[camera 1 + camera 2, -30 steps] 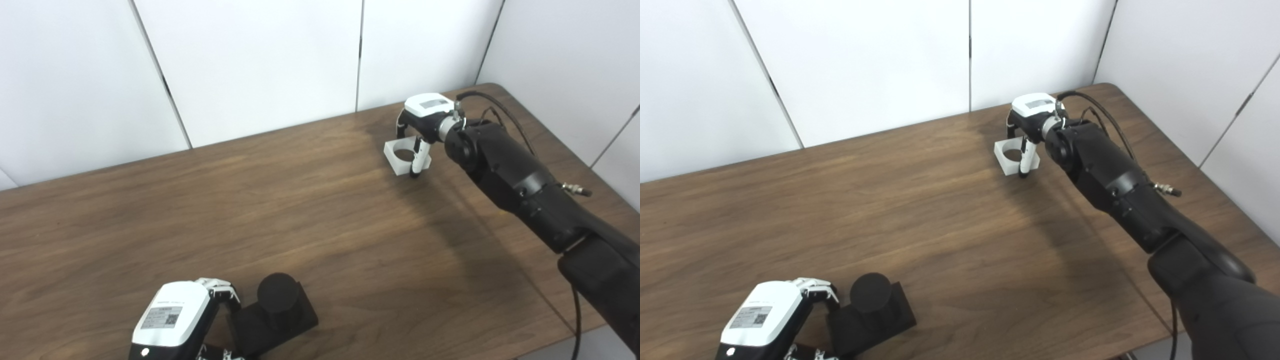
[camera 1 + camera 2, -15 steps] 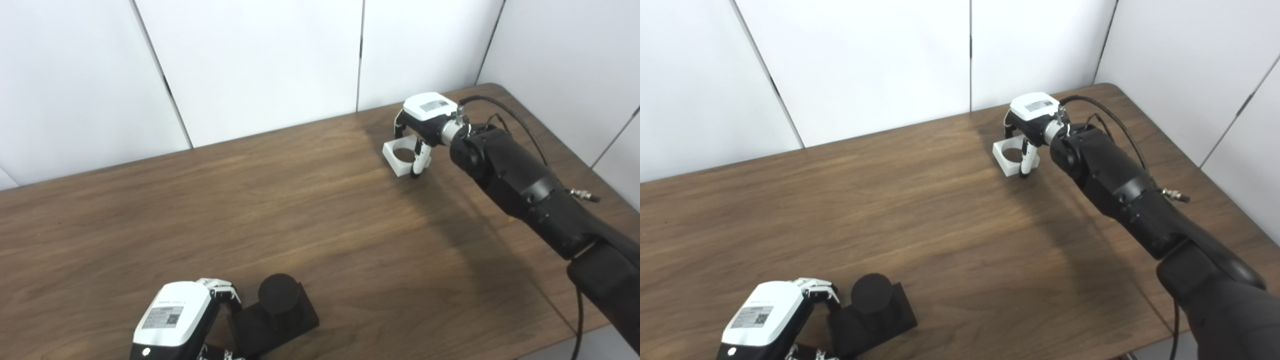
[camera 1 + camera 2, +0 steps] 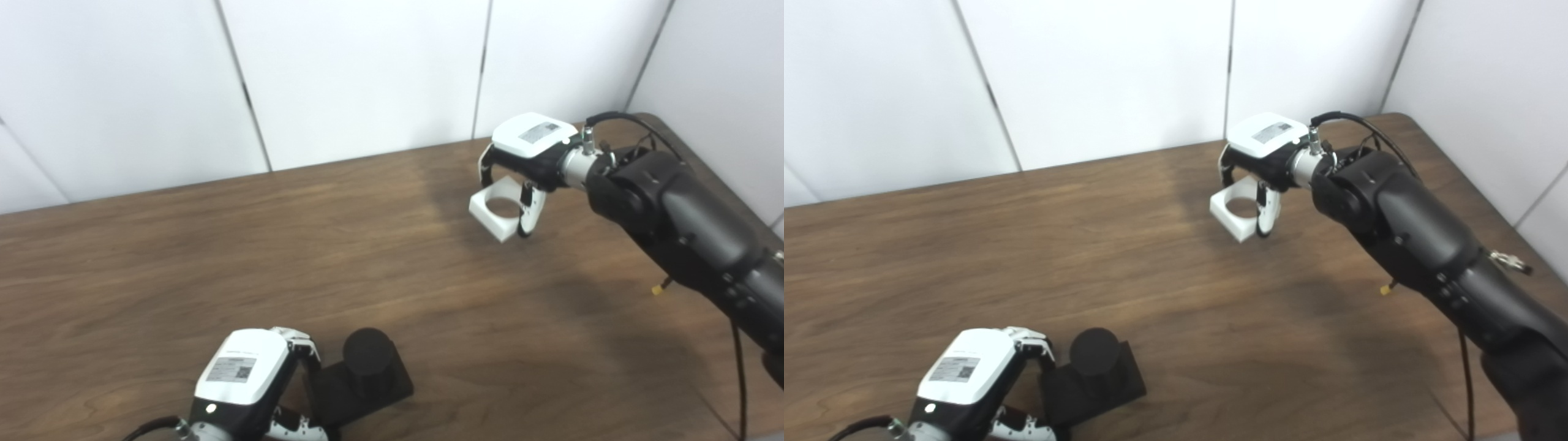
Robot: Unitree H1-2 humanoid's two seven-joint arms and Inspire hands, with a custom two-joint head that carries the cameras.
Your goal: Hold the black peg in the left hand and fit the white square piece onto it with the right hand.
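- Gripping the white square piece (image 3: 499, 211), right hand (image 3: 528, 160) hung far off, up and right of the black peg (image 3: 365, 362).
- Clasped the peg's base, left hand (image 3: 248, 383); peg pointed up.

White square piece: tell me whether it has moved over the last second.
Yes. The camera shifted, but the white square piece, in the right robot hand, now lies nearer the wall seam: it moved left.

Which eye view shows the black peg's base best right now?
Either eye view: the black peg and its square base sit clear of the bottom edge beside the left hand. The left eye view shows the same peg about as high in the frame as the right, its base's near corner about as far from the edge.
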